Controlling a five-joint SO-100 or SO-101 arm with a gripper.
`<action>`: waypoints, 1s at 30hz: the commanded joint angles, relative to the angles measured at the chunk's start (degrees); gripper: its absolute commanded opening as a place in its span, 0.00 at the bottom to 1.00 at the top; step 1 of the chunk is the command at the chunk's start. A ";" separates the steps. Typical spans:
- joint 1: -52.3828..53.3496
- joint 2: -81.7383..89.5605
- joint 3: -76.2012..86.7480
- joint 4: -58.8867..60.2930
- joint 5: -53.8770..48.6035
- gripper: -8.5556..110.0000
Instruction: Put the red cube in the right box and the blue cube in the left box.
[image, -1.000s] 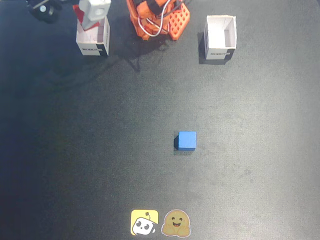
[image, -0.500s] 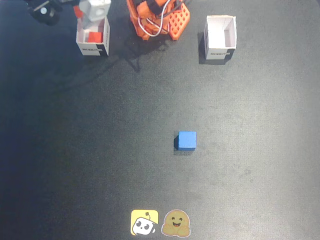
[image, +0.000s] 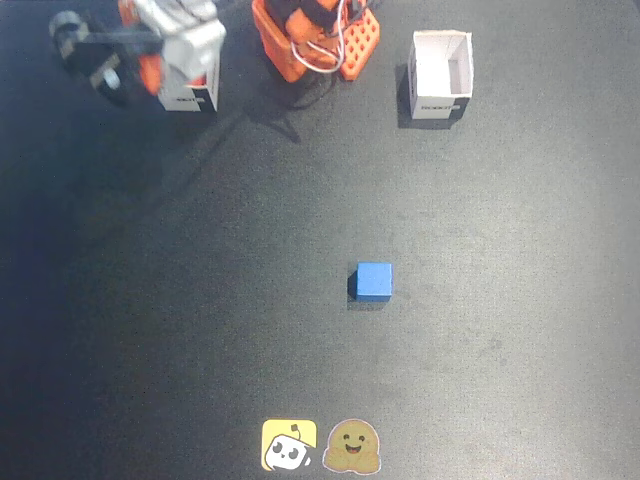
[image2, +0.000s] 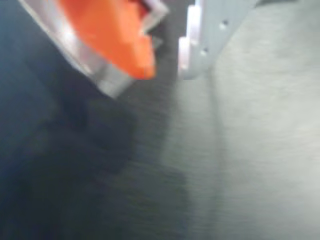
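Gripper (image2: 165, 60) looks spread apart with nothing between its fingers, hovering over your box (image: 190, 95) at the fixed view's top left. Red cube's partly hidden, inside. Blue cube (image: 374, 281) sits mid-mat, well clear, easy grab.

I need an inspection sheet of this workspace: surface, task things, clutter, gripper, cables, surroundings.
Surface: dark mat, bare in the middle.
Job's things: blue cube alone at mid-mat; red cube partly visible now; left box mostly hidden by the arm; right box open, looks empty.
Clutter: two stickers at the near edge.
Gripper: gripper blurred, nothing seen between the fingers.
Cables: white wires at the orange base.
Surroundings: nothing seen.
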 joint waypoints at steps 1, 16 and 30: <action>-7.21 -0.26 -3.69 -0.26 0.70 0.08; -27.60 -1.49 -7.21 1.14 3.52 0.07; -47.90 -1.49 -6.15 -0.44 6.24 0.07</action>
